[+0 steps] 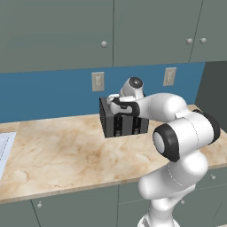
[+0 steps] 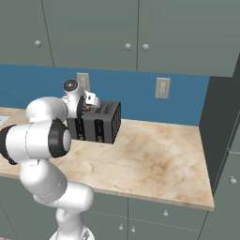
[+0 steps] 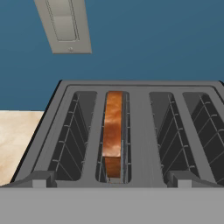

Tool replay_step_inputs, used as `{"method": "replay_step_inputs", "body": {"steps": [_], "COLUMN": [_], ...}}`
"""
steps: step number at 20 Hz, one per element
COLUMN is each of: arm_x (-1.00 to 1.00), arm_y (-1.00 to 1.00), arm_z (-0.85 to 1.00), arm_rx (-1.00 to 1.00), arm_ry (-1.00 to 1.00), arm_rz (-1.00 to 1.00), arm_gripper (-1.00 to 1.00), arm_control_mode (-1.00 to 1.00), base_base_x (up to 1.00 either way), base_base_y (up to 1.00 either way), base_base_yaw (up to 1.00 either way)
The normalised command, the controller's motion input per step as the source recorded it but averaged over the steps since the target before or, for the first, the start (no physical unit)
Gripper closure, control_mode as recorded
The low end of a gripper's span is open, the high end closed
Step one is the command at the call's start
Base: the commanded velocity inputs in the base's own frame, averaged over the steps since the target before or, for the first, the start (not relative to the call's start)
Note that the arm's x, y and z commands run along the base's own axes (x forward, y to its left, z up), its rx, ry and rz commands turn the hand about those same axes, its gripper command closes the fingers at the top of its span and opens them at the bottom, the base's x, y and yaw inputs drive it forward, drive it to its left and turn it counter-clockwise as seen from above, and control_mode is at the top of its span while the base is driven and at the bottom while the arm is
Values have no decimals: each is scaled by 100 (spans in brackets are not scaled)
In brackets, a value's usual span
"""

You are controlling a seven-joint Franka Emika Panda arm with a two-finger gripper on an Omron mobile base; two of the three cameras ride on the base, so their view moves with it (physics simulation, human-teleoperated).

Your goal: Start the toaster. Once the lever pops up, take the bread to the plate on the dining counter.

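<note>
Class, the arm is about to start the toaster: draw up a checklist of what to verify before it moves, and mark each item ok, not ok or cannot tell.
1. Bread sits upright in a toaster slot: ok.
2. Other three slots hold nothing: ok.
3. Toaster stands square on the marble counter, near the blue wall: ok.
4. Hand poised above the toaster's front edge: ok.
5. Claw open: ok.
6. Lever position, up or down: cannot tell; the arm covers part of the front.

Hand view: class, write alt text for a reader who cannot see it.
A small brown-crusted, orange-tan slice of bread stands upright in the second slot from the left of a dark grey four-slot toaster, seen from above. Behind are a blue wall, a beige wall switch plate and a marble-look counter.
</note>
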Motion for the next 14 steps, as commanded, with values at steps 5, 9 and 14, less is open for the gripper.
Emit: {"method": "replay_step_inputs", "body": {"steps": [5,9,14], "arm_x": [0,0,0], "arm_y": [0,0,0], "arm_z": [0,0,0], "arm_rx": [0,0,0], "arm_ry": [0,0,0], "arm_rz": [0,0,0], "arm_gripper": [-100,-100,-100], "arm_control_mode": [-100,-100,-100], "base_base_x": [0,0,0], "base_base_y": [0,0,0], "base_base_yaw": [0,0,0]}}
